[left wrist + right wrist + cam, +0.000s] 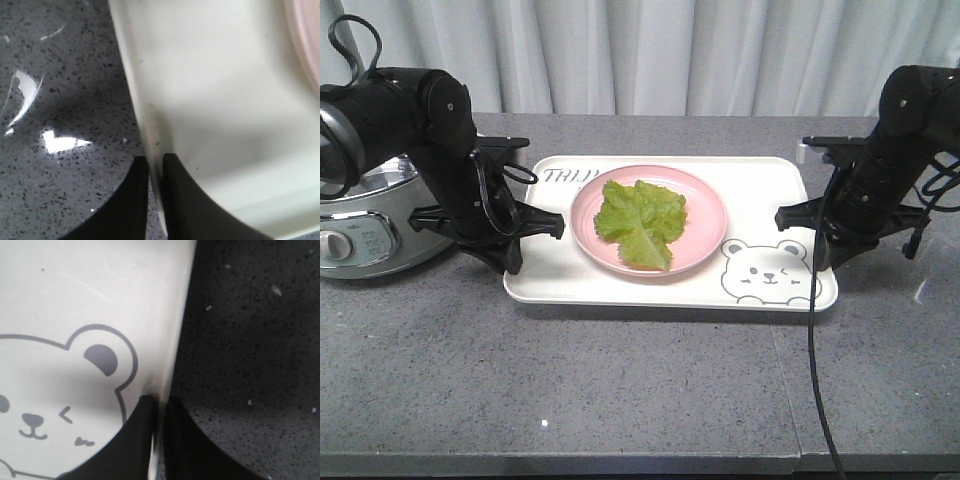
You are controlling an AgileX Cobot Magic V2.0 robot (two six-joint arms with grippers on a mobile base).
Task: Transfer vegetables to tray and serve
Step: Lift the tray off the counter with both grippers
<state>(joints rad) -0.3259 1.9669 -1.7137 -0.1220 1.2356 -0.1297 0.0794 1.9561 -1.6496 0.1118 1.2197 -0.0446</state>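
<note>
Just above the grey speckled desk (620,380), the cream tray (760,200) is being held between the two arms, carrying a pink plate (585,200) with the lettuce (640,220) resting in its middle. The left gripper (525,240) is pinching the tray's left rim; the wrist view is showing its jaws (155,162) closed onto that thin edge, one inside and one outside. The right gripper (815,240) is doing the same on the right rim beside the bear face (770,270), its jaws (160,402) clamped on the edge.

The likely trouble is coming from how little rim each grip is holding. If one arm is rising faster than the other, the tray may be tilting and the loose plate sliding toward the low side, taking the lettuce with it. Arms drifting apart could be pulling the rim out of a pinch; pressing inward could be bowing the plastic. The silver cooker (360,235) is sitting just beside the left arm and could be getting bumped.

Grey lettering (570,177) is showing at the tray's far left corner, reading roughly as "TAIJI"; the plate is hiding whatever follows. The cooker's panel is too small to read.
</note>
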